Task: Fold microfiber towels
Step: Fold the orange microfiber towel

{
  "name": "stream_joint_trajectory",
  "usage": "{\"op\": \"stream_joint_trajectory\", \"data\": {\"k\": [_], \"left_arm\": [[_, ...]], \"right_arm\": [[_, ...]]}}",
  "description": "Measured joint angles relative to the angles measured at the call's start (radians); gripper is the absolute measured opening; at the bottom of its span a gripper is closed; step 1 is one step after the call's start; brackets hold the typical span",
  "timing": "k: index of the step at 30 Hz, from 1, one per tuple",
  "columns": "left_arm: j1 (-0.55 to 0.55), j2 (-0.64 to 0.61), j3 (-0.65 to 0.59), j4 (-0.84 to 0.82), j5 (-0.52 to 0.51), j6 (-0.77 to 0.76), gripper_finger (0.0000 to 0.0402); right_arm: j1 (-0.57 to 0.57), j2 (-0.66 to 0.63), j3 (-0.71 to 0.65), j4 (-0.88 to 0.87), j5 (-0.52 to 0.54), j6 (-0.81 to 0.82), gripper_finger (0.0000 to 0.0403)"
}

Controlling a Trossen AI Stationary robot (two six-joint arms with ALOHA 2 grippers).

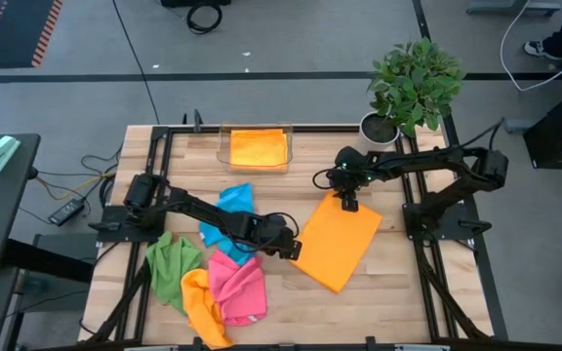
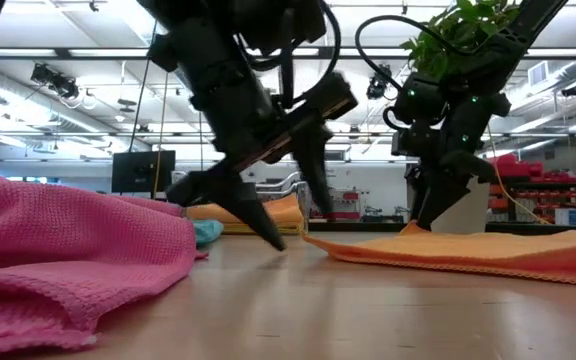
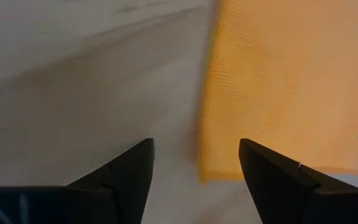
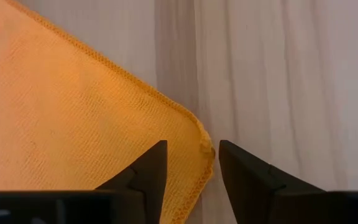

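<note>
Left tool: left tool [image 1: 293, 248] is hovering with its jaws spread wide and nothing between them, just beside the near-left edge of the orange towel [image 1: 340, 239]; in the left wrist view its fingers [image 3: 129, 171] are framing that towel's corner [image 3: 278, 93].
Right tool: right tool [image 1: 346, 200] is hanging at the far corner of the same towel, at about twelve o'clock on the cloth; its jaws are standing partly apart over the hemmed corner [image 4: 201, 140], gripping nothing that I can make out.
Step in hand: judging by this, both arms are lining up on neighbouring corners of the flat orange towel, about to pinch for a fold.
Next move: each tool is needing to drop onto its corner and pinch only the top layer; the cloth is lying flush on the tabletop [image 1: 398, 283], so a shallow, scraping approach looks wise.
Orange towel: lying spread out, flat, a tilted rectangle near the middle-right of the tabletop; fine waffle-like weave with a stitched hem.
Waiting pile: green towel [image 1: 172, 265], pink towel [image 1: 237, 285], a yellow-orange towel [image 1: 201, 307] and blue towel [image 1: 230, 210] are sitting crumpled at about eight o'clock, soft and rumpled.
Tray: clear plastic tray [image 1: 226, 148] at twelve o'clock is holding a folded orange cloth [image 1: 259, 148].
Tabletop: pale wood, smooth grain.
Plant: potted plant [image 1: 413, 83] is standing at the two o'clock corner.
</note>
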Motion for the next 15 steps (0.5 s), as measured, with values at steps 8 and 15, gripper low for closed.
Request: {"op": "stream_joint_trajectory", "data": {"k": [8,15], "left_arm": [[0.000,0.007,-0.001,0.027,0.040,0.027,0.0227],[0.000,0.007,-0.001,0.020,0.080,0.039,0.0180]], "right_arm": [[0.000,0.001,0.000,0.008,0.000,-0.003,0.0099],[0.000,0.001,0.000,0.011,0.001,-0.003,0.0054]]}}
